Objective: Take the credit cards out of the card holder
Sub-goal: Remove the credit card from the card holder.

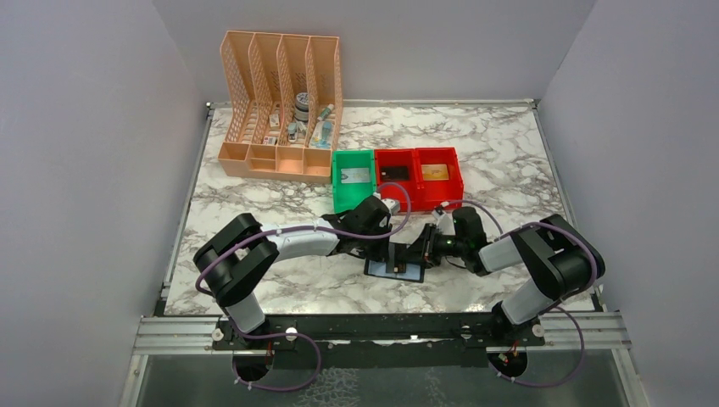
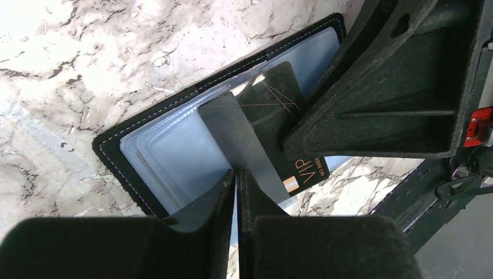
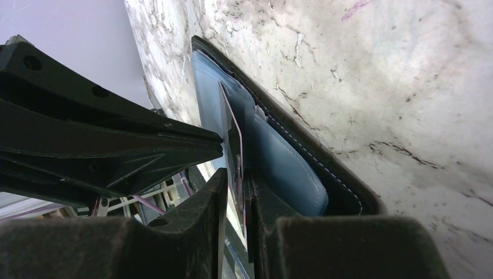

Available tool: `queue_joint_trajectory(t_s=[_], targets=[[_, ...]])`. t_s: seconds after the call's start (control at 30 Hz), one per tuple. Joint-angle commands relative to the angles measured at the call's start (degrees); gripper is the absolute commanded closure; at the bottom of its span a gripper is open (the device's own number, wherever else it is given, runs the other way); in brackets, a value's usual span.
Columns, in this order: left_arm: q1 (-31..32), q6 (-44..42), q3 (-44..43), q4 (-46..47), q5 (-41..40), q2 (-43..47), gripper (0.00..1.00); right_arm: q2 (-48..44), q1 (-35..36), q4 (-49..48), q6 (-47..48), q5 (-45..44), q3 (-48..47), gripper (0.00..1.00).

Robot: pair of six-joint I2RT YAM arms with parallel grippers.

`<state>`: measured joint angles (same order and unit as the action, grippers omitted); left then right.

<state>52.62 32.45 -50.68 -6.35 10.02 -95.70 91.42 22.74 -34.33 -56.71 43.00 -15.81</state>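
Observation:
The black card holder (image 1: 395,270) lies open on the marble near the front edge, its grey-blue sleeves facing up. It also shows in the left wrist view (image 2: 114,152) and the right wrist view (image 3: 325,158). A black credit card (image 2: 273,96) marked VIP sticks out of it past its near edge. My left gripper (image 2: 237,174) is shut on a clear sleeve leaf lying over that card. My right gripper (image 3: 235,177) is part open around a thin sheet standing edge-on (image 3: 232,131), seemingly the card. In the top view both grippers, left (image 1: 387,252) and right (image 1: 422,252), meet over the holder.
A green bin (image 1: 353,180) and two red bins (image 1: 397,174) stand just behind the grippers. The right red bin holds a tan card (image 1: 434,172). A peach lattice organizer (image 1: 280,102) stands at the back left. The table's front edge is just below the holder.

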Motion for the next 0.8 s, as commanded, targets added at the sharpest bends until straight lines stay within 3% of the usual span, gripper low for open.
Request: queue_joint_trajectory(t_s=[0.0, 0.23, 0.53, 0.77], targets=[[0.3, -0.7, 0.2, -4.2, -2.3, -1.4, 0.89, 0.0, -0.3, -0.7, 1.4, 0.9, -0.4, 0.82], [0.3, -0.6, 0.4, -4.3, -2.6, -1.1, 0.89, -2.5, -0.2, 0.8, 1.7, -1.3, 0.9, 0.8], [0.3, -0.5, 0.5, -4.3, -2.9, -0.6, 0.89, -4.7, -0.3, 2.8, 1.9, -2.3, 0.8, 0.98], [0.3, -0.3, 0.7, -4.3, -3.1, -0.3, 0.89, -9.1, -0.2, 8.5, 3.2, -4.9, 0.0, 0.99]])
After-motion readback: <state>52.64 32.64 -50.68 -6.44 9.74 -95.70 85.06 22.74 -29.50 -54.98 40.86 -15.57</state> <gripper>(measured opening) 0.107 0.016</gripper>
